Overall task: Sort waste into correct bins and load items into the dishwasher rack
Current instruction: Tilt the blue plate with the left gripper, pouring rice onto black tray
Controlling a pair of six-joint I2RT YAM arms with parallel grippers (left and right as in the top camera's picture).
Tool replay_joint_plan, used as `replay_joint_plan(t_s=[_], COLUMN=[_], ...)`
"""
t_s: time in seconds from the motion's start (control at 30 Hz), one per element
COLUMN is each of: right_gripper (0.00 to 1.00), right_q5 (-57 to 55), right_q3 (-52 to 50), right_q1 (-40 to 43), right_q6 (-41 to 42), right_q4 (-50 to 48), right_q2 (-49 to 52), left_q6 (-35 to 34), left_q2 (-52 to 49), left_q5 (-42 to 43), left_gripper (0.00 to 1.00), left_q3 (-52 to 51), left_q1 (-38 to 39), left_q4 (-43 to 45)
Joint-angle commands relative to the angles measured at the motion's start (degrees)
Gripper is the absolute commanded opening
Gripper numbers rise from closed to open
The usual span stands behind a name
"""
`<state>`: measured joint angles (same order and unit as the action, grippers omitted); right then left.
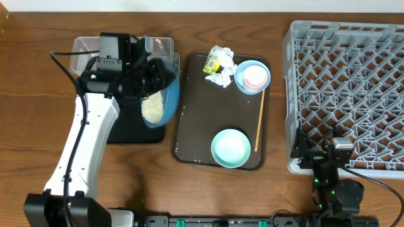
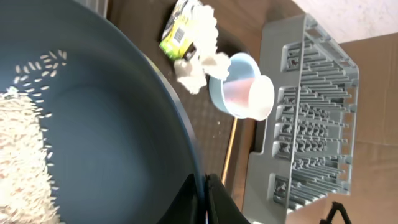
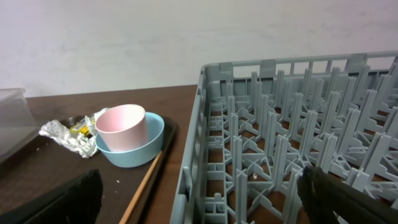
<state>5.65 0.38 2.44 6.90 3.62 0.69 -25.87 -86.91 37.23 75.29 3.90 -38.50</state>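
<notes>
My left gripper [image 1: 165,74] [image 2: 204,194] is shut on the rim of the dark-blue bowl [image 1: 165,101] [image 2: 112,106]. It holds the bowl tilted over the black tray [image 1: 132,133] and beside the clear tub [image 1: 82,50]. Loose white rice [image 1: 153,108] [image 2: 18,155] lies in the bowl. On the brown tray [image 1: 189,126] are the crumpled wrapper [image 1: 219,66] [image 2: 186,37] [image 3: 68,134], the pink cup [image 1: 255,77] [image 2: 249,93] [image 3: 121,127] inside a blue bowl [image 1: 242,81] [image 3: 137,150], a mint bowl [image 1: 230,148] and the wooden stick [image 1: 259,123] [image 3: 140,190]. My right gripper [image 1: 322,165] [image 3: 199,205] is open and empty at the grey rack's [image 1: 347,82] [image 3: 280,124] front left corner.
The rack [image 2: 305,112] fills the right side of the table, and its wall stands directly in front of my right gripper. The brown tray lies between the bins and the rack. The left arm's white links run along the table's left front.
</notes>
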Motion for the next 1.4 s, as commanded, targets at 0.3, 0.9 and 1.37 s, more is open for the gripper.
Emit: replay_joint_plan(t_s=[0.3,0.9,1.37], right_gripper=[0.99,0.99,0.99], right_q5=[0.39,0.39,0.39], right_q3=[-0.07,-0.07,-0.07], right_q1=[0.76,0.76,0.76], right_q6=[-0.76,-0.76,-0.76], right_q4=[0.22,0.22,0.22], right_q2=[-0.33,-0.33,-0.33], left_q6=[2.21,3.76,6.27], left_q2=[0.46,0.46,0.48], left_q5=[11.47,24.92,28.22], left_gripper=[0.06,0.06,0.06], left_q3=[-3.10,-3.23,-3.23], left_q1=[-6.21,-12.90,-19.85], left_q4=[4.13,3.23,-0.46])
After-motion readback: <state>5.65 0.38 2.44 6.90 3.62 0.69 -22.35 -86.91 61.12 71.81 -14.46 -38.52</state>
